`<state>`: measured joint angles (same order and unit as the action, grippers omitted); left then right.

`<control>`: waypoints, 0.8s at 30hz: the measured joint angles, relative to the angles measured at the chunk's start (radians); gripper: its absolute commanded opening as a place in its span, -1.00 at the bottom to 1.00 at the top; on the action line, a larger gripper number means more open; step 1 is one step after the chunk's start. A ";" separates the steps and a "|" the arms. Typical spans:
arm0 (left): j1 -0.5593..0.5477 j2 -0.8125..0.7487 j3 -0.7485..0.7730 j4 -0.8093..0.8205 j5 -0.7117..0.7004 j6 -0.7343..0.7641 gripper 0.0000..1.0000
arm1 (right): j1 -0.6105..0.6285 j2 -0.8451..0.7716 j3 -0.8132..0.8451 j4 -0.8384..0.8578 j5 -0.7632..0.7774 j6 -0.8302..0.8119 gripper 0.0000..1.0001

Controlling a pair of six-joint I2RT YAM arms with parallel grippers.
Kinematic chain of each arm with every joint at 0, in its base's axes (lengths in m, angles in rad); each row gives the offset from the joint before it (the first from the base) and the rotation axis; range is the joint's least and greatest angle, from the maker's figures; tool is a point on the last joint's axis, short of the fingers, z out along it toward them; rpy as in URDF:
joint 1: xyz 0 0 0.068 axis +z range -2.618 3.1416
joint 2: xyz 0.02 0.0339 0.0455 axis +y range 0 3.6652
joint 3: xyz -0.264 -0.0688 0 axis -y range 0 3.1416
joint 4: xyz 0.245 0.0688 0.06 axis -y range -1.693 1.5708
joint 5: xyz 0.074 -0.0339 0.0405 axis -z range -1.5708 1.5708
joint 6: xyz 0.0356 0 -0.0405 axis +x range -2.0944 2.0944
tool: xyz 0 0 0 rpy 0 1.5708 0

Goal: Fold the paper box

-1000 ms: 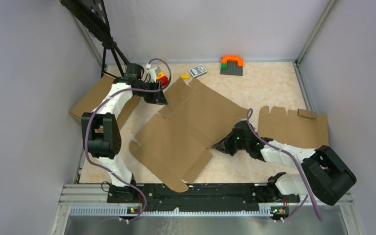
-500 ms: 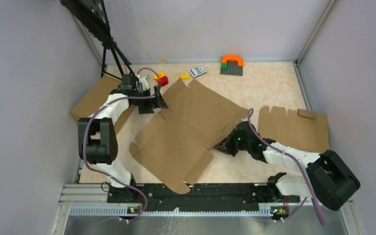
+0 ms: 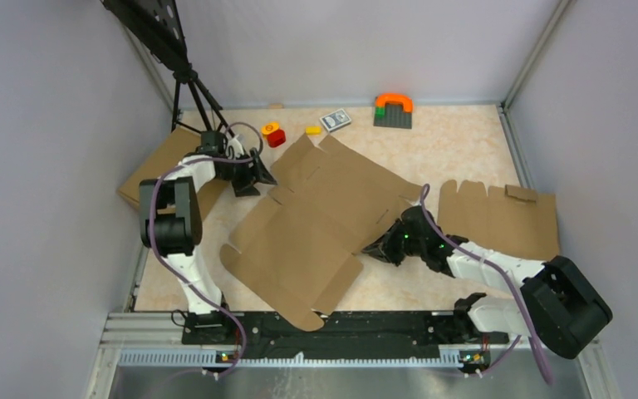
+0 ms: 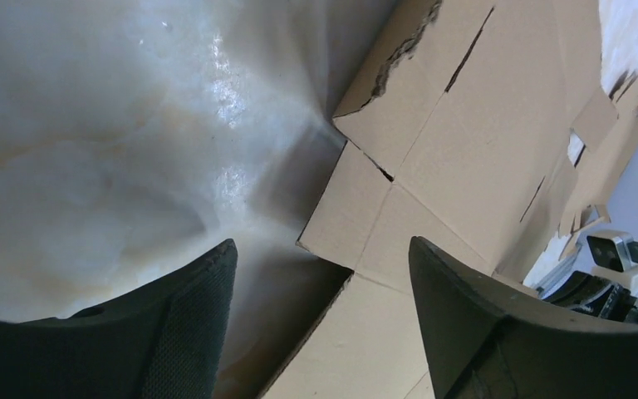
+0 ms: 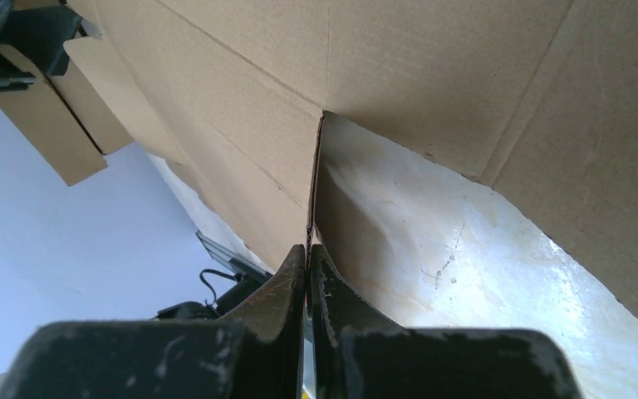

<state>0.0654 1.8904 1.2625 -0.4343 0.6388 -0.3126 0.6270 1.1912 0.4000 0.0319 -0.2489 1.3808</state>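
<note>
The left tool (image 3: 259, 176), wide and empty, hovers at the 10 o'clock corner of the paper box (image 3: 316, 224), which lies unfolded mid-counter (image 3: 457, 150). The right tool (image 3: 378, 248), closed, touches its 3 o'clock edge. It seems best to grip the corner flap near its crease.

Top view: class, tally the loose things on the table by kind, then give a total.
Cardboard pieces: 3 (paper box, left sheet, right sheet)
Toy bricks: 4 (red brick, yellow-orange brick beside it, yellow brick, orange arch)
Small flat pack: 1
Total: 8
</note>
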 measured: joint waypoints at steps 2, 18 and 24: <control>-0.005 0.028 0.000 -0.003 0.015 0.000 0.49 | 0.000 0.000 0.000 -0.003 -0.002 -0.002 -1.00; -0.127 0.073 0.050 0.004 0.189 0.001 -0.11 | 0.000 0.045 0.043 -0.047 -0.006 -0.047 -1.00; -0.158 0.073 0.049 -0.006 0.178 0.015 0.05 | 0.000 0.097 0.094 -0.070 -0.007 -0.084 -0.75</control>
<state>-0.0921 1.9633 1.3117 -0.4404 0.8165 -0.2974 0.6270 1.2877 0.4942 -0.0383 -0.2558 1.2972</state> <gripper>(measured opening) 0.488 0.077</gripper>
